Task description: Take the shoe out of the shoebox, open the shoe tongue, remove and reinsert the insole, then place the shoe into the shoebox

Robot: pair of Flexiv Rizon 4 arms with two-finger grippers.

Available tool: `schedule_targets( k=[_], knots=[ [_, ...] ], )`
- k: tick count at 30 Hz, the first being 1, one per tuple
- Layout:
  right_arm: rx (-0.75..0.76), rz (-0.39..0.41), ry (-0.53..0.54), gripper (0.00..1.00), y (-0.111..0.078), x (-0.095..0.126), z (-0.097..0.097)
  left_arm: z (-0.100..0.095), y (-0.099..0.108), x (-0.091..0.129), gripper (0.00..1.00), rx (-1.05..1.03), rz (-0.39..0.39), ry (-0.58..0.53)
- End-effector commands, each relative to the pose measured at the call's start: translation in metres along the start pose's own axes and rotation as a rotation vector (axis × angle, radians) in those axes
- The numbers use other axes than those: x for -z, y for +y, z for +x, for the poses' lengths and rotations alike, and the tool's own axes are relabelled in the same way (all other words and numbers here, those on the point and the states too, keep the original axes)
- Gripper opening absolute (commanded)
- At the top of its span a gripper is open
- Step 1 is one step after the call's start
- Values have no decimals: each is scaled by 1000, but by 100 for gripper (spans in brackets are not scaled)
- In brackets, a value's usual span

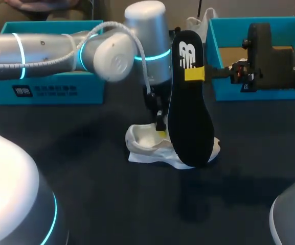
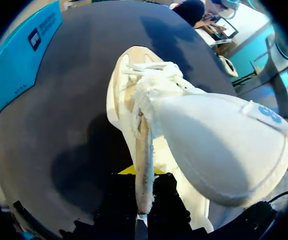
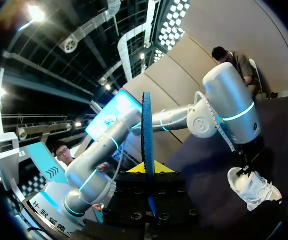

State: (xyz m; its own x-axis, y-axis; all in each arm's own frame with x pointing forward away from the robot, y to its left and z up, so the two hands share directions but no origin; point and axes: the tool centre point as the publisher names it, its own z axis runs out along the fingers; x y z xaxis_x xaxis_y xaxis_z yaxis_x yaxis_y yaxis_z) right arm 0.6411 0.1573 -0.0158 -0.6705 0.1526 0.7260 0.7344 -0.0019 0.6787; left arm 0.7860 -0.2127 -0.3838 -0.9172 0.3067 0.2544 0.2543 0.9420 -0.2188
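Observation:
The white shoe [image 1: 155, 144] lies on the dark table, and in the right wrist view it [image 3: 253, 187] is far ahead of the fingers. My left gripper [image 1: 160, 125] points down into it. In the left wrist view that gripper [image 2: 144, 186] is shut on a thin white edge of the shoe [image 2: 134, 85], with the padded tongue [image 2: 218, 145] raised beside it. My right gripper [image 1: 194, 74] is shut on the black insole [image 1: 189, 102], which stands upright with its lower end well above the shoe. In its own wrist view the right gripper [image 3: 147, 170] holds the insole [image 3: 146, 130] edge-on.
An open teal shoebox [image 1: 224, 92] stands at the back right behind my right arm. A second blue box [image 1: 50, 89] stands at the back left under my left arm. Dark tabletop [image 1: 101, 204] stretches in front of the shoe.

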Motion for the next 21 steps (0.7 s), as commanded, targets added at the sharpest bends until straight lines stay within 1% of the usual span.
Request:
schedule_targets(
  k=[1, 4, 21],
  knots=[
    [-2, 0, -3, 0, 0, -2, 0, -6, -1, 15, 0, -68, -19, 60],
    [-2, 0, -3, 0, 0, -2, 0, -3, 1, 28, 0, -90, -33, 35],
    [-2, 0, -3, 0, 0, -2, 0, -3, 1, 28, 0, -90, -33, 35]
  ],
)
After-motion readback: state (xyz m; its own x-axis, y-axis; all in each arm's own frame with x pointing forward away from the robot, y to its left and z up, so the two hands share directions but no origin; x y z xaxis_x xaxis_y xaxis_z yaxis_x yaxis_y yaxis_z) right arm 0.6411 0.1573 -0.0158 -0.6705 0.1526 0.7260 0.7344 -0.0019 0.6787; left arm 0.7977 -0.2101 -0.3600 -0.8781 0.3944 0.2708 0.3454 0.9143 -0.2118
